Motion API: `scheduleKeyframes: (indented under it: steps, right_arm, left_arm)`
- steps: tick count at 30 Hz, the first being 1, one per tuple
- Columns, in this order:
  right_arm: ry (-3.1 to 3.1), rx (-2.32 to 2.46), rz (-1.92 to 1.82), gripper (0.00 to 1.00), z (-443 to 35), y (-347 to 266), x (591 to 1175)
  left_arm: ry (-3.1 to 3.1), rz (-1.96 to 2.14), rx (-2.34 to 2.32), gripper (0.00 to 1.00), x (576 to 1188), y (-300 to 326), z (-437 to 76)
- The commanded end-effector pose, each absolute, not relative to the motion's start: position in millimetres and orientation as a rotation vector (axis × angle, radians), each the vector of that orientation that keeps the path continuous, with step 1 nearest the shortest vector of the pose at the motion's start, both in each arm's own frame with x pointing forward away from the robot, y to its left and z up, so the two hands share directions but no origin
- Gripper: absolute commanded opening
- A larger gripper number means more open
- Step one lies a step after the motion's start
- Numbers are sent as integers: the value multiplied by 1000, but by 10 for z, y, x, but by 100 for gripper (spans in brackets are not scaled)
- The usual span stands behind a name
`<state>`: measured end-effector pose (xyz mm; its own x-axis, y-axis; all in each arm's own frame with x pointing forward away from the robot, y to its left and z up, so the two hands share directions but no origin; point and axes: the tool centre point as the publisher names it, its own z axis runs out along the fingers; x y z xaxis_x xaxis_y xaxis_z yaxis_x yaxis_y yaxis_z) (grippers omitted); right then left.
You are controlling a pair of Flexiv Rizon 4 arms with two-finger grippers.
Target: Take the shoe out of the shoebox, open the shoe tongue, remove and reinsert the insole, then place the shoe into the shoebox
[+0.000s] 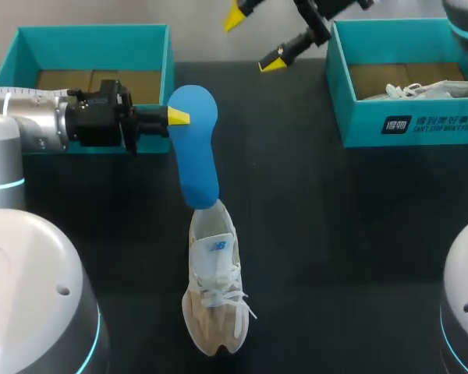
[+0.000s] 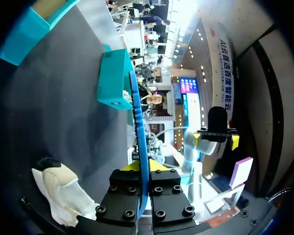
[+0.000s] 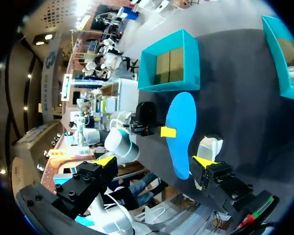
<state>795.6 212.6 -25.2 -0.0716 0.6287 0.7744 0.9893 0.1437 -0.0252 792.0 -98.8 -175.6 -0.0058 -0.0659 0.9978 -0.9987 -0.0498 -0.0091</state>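
On the black surface (image 1: pixel 335 234), near its middle, a cream lace-up shoe (image 1: pixel 214 288) stands on its sole, toe toward the near edge and heel opening toward the far side. A bright blue insole (image 1: pixel 196 156) rises from that opening, and its lower end meets the heel. I cannot tell whether the end is inside the shoe or only touching the collar. My left pincer (image 1: pixel 175 117) comes in from the left and is clamped on the insole's upper, broader end. In the left wrist view the insole (image 2: pixel 137 112) runs edge-on between the two fingers of the left pincer (image 2: pixel 144 166), both pressing on it. My right pincer (image 1: pixel 254 39) hangs spread wide and empty above the far edge, well apart from the shoe. A left shoebox (image 1: pixel 19 47) sits at the far left; a right shoebox (image 1: pixel 405 125), with another lace-up shoe in it, sits at the far right.

I judge the insole light, thin and floppy. Held by one end it is likely to bend or swing, so a hold nearer its middle would steer it better. The shoe looks light and soft-sided and may slide when pushed. The heel collar seems the firmest place for the right pincer to steady it
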Motion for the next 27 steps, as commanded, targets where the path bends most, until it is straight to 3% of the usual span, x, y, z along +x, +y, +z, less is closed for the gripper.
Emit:
scheduleKeyframes:
  steps: [1,27]
  right_arm:
    - [-2087,-1809,-372,100,-188,2178,7999]
    - [-2200,-2037,-158,100,-56,2451,7857]
  left_arm:
    - [-1240,1220,1295,0,7910,-984,-1743]
    - [-1240,1220,1295,0,7910,-984,-1743]
